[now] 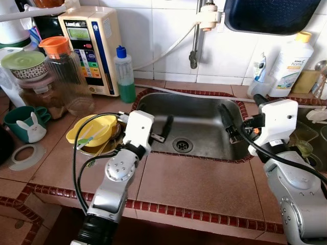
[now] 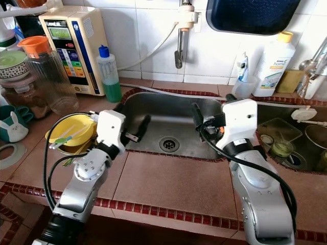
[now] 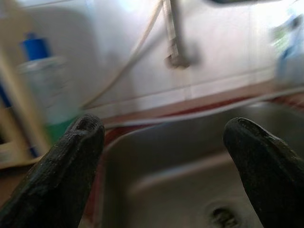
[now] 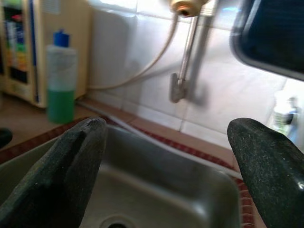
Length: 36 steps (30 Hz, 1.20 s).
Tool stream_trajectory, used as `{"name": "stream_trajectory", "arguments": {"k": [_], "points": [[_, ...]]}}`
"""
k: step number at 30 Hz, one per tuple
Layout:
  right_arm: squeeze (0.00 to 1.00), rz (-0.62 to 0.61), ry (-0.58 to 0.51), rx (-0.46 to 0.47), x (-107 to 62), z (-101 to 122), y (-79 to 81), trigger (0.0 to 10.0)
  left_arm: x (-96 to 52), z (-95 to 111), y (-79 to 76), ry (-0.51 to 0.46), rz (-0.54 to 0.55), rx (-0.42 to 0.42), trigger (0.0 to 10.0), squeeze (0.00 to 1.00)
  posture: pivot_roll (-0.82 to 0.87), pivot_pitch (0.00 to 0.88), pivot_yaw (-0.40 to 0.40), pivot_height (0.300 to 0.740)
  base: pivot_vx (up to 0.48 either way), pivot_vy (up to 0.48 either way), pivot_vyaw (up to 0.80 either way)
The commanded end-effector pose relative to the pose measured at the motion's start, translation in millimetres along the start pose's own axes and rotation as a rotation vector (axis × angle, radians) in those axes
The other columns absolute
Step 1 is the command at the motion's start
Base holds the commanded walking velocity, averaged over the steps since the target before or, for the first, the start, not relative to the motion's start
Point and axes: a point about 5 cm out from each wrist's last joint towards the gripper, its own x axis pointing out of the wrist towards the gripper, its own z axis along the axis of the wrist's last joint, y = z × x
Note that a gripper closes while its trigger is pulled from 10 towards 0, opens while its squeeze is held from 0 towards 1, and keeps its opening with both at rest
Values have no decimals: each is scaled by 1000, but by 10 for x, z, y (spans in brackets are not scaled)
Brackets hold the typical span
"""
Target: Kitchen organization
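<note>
Stainless steel sink (image 1: 204,122) lies directly ahead of both end effectors, each spread wide and holding nothing: the left end effector (image 1: 162,131) over its left rim, the right end effector (image 1: 228,124) over its right. The yellow bowl (image 1: 94,130) on the tiled bench (image 1: 199,184) sits just left of the left arm, the nearer one.

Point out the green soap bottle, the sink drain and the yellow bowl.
green soap bottle (image 1: 125,76), left eye view, on its clear body above the green liquid
sink drain (image 1: 182,145), left eye view, on the strainer's centre
yellow bowl (image 1: 97,128), left eye view, on its inner wall
</note>
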Motion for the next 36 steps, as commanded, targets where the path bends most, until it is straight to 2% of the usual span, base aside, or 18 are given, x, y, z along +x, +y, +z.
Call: {"name": "stream_trajectory", "arguments": {"k": [1,4,10,17,18,21,28,34,36], "points": [[0,50,8,6,8,14,33,10000,-37,4,77,1,40,33,10000,0,2,0,7,740,0,0,0],[0,137,55,12,-36,-50,79,10000,-166,14,153,-16,36,87,10000,0,17,0,4,740,0,0,0],[0,175,73,26,-34,-77,105,10000,-290,-63,173,-4,0,130,10000,0,27,0,-2,740,0,0,0],[0,271,83,75,-30,-66,214,10000,-375,-162,139,0,-44,183,10000,0,27,0,-2,740,0,0,0],[0,319,84,109,-54,-54,260,10000,-393,-187,149,15,-40,185,10000,0,25,0,-1,740,0,0,0],[0,370,95,112,-95,-59,303,10000,-397,-183,181,14,-30,212,10000,0,28,0,-1,740,0,0,0],[0,373,96,126,-74,-96,396,10000,-286,-26,447,-34,119,280,10000,0,40,0,5,740,0,0,0],[0,400,96,165,-89,-111,453,10000,-274,68,709,-25,279,277,10000,0,64,0,12,740,0,0,0],[0,418,90,194,-90,-105,466,10000,-293,73,758,-9,319,239,10000,0,76,0,12,740,0,0,0]]}}
